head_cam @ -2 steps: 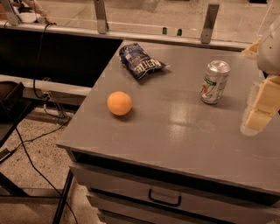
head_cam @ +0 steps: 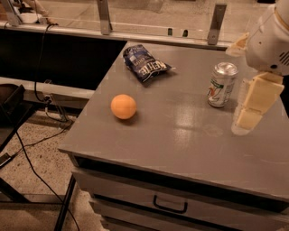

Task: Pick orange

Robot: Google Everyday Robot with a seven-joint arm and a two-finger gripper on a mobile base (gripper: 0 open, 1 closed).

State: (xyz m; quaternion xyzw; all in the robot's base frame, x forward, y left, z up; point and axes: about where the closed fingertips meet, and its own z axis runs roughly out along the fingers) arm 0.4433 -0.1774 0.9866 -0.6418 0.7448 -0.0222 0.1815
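Your claw (head_cam: 247, 118) hangs above the table (head_cam: 180, 140); it is open. Can (head_cam: 221, 84) just left of it, orange (head_cam: 123, 106) farther left.

Setting is noted as a lab or office test area. A grey drawer cabinet (head_cam: 180, 149) is placed on a speckled floor (head_cam: 31, 131). Loose cables (head_cam: 49, 106) are trailed beside it. A glass partition (head_cam: 158, 13) is seen behind. The gripper (head_cam: 249, 106) is held over the cabinet's right side.
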